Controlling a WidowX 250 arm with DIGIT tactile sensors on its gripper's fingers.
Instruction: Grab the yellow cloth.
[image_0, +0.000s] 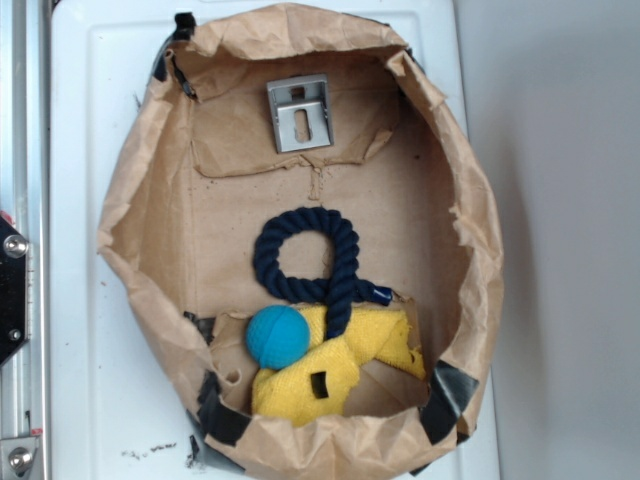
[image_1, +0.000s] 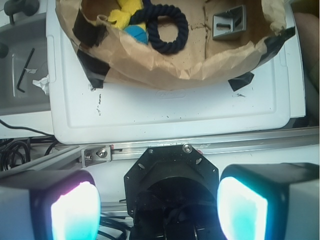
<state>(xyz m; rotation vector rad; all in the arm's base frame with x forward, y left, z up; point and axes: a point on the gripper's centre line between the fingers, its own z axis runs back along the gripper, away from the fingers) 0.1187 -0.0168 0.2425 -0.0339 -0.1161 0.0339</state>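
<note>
Yellow cloth (image_0: 330, 368) sits at the paper bag's (image_0: 130, 200) near end, pinned under the blue ball (image_0: 277, 336) and rope (image_0: 305, 258), far ahead-left of my spread-open gripper (image_1: 159, 207).

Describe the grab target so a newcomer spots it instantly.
Look inside the brown paper-lined bin, at its bottom edge in the exterior view. The yellow cloth lies crumpled there under the navy rope loop, beside the blue ball; it alone is bright yellow fabric with a dark slit.
</note>
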